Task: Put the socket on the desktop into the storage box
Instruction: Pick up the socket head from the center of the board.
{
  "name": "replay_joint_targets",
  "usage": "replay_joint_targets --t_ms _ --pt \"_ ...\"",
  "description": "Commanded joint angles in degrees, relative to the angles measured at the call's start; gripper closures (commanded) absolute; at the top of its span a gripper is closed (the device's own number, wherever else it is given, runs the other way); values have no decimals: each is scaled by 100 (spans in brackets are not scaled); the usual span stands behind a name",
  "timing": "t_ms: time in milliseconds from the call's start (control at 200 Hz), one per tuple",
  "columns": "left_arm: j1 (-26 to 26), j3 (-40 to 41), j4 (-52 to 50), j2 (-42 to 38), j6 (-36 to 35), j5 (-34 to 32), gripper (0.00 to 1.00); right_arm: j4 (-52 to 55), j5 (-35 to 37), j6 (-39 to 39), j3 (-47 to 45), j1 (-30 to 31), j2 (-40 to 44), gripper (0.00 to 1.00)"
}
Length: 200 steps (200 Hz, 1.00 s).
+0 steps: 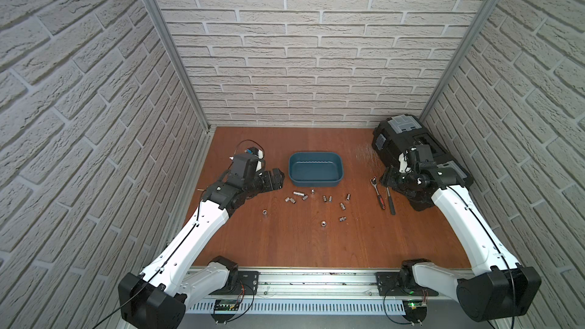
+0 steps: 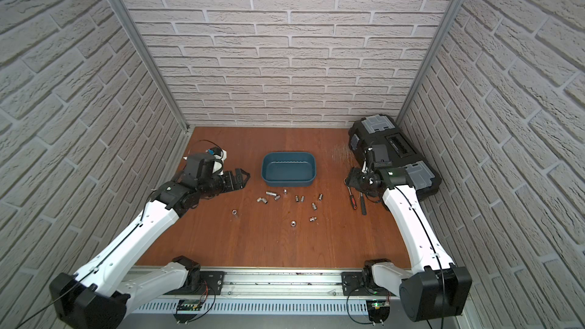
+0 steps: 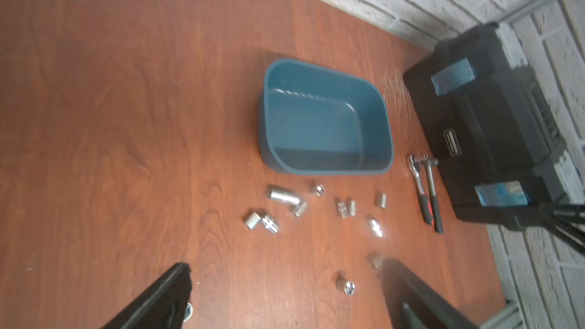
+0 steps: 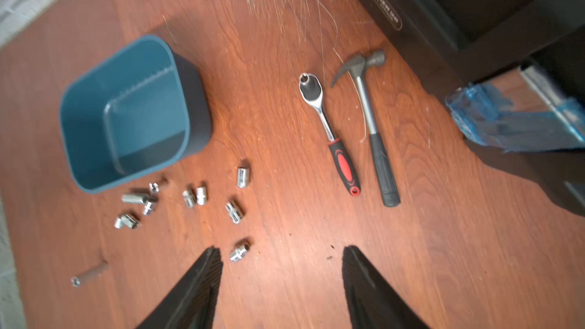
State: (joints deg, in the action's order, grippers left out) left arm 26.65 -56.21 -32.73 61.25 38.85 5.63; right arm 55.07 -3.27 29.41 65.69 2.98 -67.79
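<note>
though poised with left pincer [image 3: 286,267] and right pincer [image 4: 281,248] both apart and empty, yet to lift any sockets [image 1: 297,193], scattered on the surface [image 1: 285,242] mid-frame just below the bare storage box [image 1: 316,170]; nothing stowed, everything left.

On the black toolbox [image 1: 395,144], right of frame in both top views, you find one oval nameplate [image 4: 381,0]; its lettering is blurred and unreadable.
</note>
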Motion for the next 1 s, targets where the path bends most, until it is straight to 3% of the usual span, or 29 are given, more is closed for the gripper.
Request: replay_joint_targets --t_ms 0,45,105,190,245,275,315,380,475,995 --pt "392 -126 -15 166 119 -273 3 181 223 -181 -21 173 94 36" --pt "574 -177 -28 262 123 -334 4 201 235 -161 -14 265 66 37" --pt "812 -202 38 386 140 -410 5 141 240 -193 -31 442 20 48" --pt "1096 -233 129 579 174 -522 10 112 331 -180 -38 692 -101 52" --pt "1246 -233 199 711 227 -523 15 61 337 -185 -58 871 -195 75" --pt "1307 -224 243 778 250 -505 17 37 332 -161 -69 955 -250 78" --pt "1385 -233 275 872 267 -500 17 5 303 -155 -78 1049 -349 74" --pt "1515 -259 291 998 316 -560 16 -54 331 -108 -83 1232 -498 55" --pt "1703 -251 361 1130 384 -622 13 -142 448 -37 -75 1485 -723 38" --pt "2411 60 923 1611 837 -888 14 -600 749 107 367 2041 -2399 43"
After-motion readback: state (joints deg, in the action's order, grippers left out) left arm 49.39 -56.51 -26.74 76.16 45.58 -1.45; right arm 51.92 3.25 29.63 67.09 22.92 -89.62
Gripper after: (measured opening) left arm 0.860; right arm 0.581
